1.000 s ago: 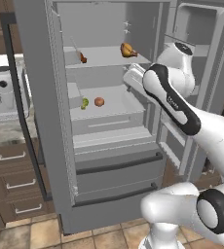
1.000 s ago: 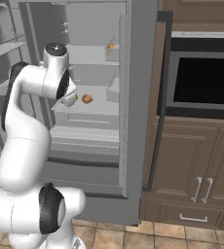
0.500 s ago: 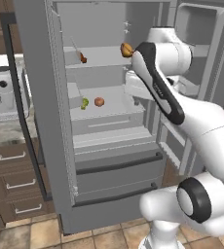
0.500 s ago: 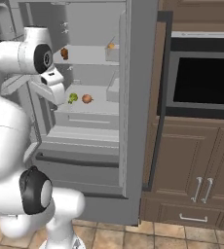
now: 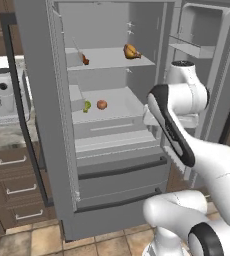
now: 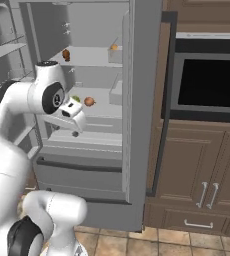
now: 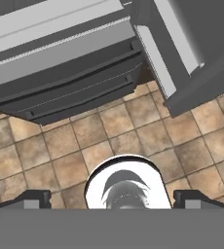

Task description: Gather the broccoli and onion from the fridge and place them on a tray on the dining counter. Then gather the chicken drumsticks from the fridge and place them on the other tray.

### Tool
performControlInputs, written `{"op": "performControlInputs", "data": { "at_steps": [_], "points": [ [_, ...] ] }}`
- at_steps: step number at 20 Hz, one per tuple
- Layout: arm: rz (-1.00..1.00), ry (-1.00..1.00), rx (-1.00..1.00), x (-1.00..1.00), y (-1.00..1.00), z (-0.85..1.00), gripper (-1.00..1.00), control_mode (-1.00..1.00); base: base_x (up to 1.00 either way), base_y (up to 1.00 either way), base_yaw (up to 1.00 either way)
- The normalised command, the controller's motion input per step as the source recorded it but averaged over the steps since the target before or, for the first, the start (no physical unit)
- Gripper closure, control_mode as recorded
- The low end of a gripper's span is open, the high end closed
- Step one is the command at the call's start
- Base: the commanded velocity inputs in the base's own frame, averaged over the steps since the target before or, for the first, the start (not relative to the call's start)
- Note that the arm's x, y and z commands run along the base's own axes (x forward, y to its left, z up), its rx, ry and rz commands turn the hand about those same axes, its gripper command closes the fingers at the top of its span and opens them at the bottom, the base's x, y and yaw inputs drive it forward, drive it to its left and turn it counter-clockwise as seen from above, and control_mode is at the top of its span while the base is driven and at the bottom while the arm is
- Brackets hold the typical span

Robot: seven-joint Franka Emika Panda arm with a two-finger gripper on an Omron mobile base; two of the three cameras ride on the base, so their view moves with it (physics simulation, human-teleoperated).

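- Fridge [image 5: 62, 150] standing with both upper doors swung wide, shelves in plain sight, grey drawers below them.
- On the middle shelf, broccoli [image 5: 87, 106] lying just beside the onion [image 5: 102, 104], the green piece nearer the left wall; same pair visible from the right camera, broccoli [image 6: 76, 99] and onion [image 6: 89, 101].
- On the upper shelf, two drumsticks well apart: one drumstick [image 5: 131, 51] toward the right, the other drumstick [image 5: 84, 59] toward the left.
- From the right camera, one drumstick [image 6: 66, 54] in the open, second one partly hidden behind the door edge.
- Gripper [image 7: 112, 199] spread wide, nothing between the fingers [image 7: 33, 198], pointing down at the tiled floor [image 7: 133, 141] in front of the fridge drawers.
- Hand of the arm [image 6: 69, 114] in front of the fridge, about level with the middle shelf, apart from the food.
- Arm [image 5: 172, 130] bent in front of the right part of the fridge opening.
- Beside the fridge on the right, dark oven [image 6: 209, 82] above brown cabinets [image 6: 202, 185].
- On the left, brown drawers [image 5: 12, 185] under a stone worktop.
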Motion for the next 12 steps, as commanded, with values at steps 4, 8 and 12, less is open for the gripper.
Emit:
{"op": "performControlInputs", "data": {
  "at_steps": [4,8,12],
  "points": [
    [0.1,0.02,-0.01,0.84,0.04,-0.28,-1.0,-1.0,0.0,0.0,0.0],
    [0.0,0.04,-0.01,0.5,0.34,-0.14,-1.0,-1.0,0.0,0.0,0.0],
    [0.0,0.05,0.0,0.14,0.22,-0.2,-1.0,-1.0,0.0,0.0,0.0]
  ]
}}
